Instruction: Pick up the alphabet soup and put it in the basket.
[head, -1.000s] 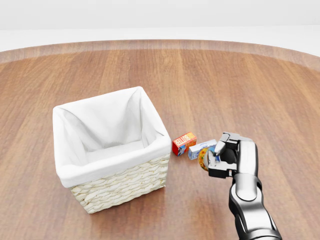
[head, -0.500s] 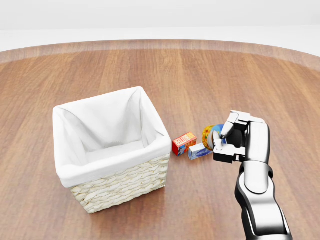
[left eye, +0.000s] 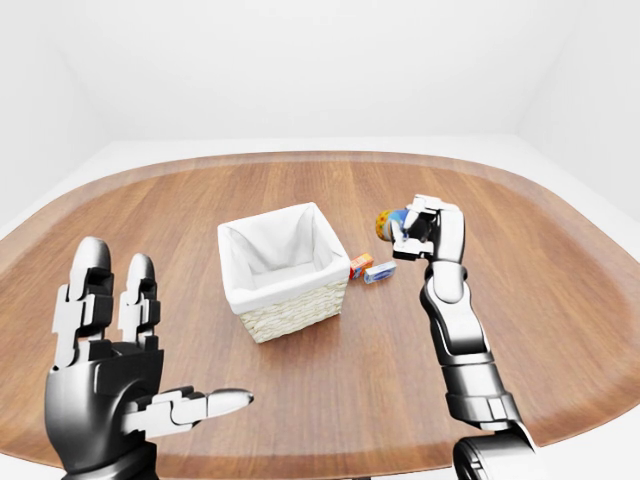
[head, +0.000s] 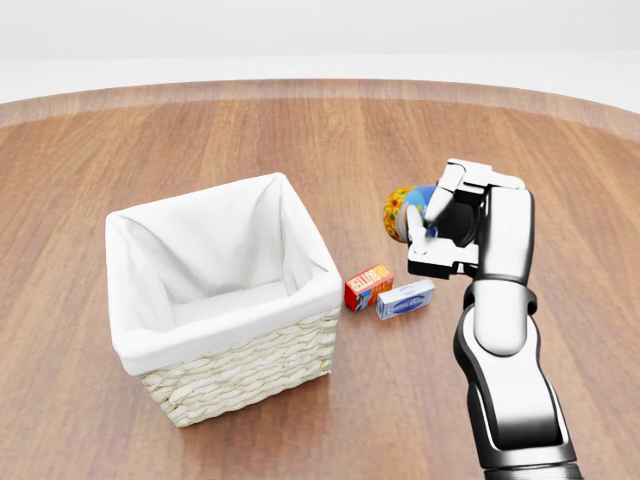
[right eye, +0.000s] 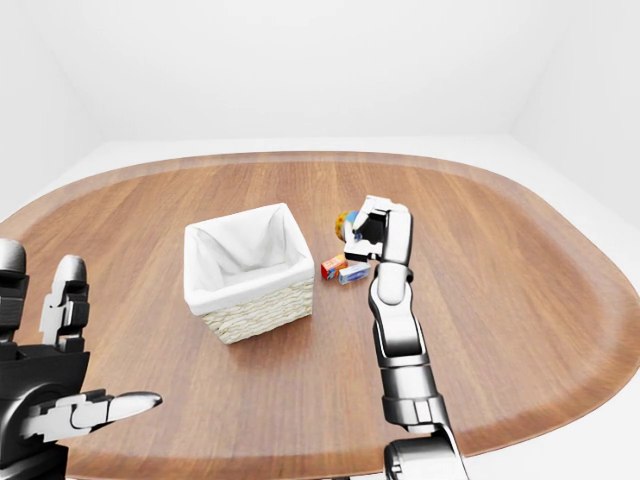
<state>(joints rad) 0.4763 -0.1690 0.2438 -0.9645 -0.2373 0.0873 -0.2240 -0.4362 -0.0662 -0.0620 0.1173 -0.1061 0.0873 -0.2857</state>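
Note:
The alphabet soup can (head: 404, 213), yellow and blue, is held lying sideways in my right hand (head: 432, 230), whose fingers close round it above the table, right of the basket. The wicker basket (head: 222, 300) with a white cloth lining stands at centre left in the head view, open and with nothing in it. My left hand (left eye: 150, 400) is open with fingers spread at the bottom left of the left-eye view, far from the basket.
A small red box (head: 367, 287) and a small blue-white box (head: 404, 299) lie on the wooden table (head: 300, 130) just right of the basket, below the held can. The table's rounded edge runs along the top of the head view.
My right hand has lifted the soup can up off the table from beside the two small boxes, rising and moving slightly toward the top of the head view.

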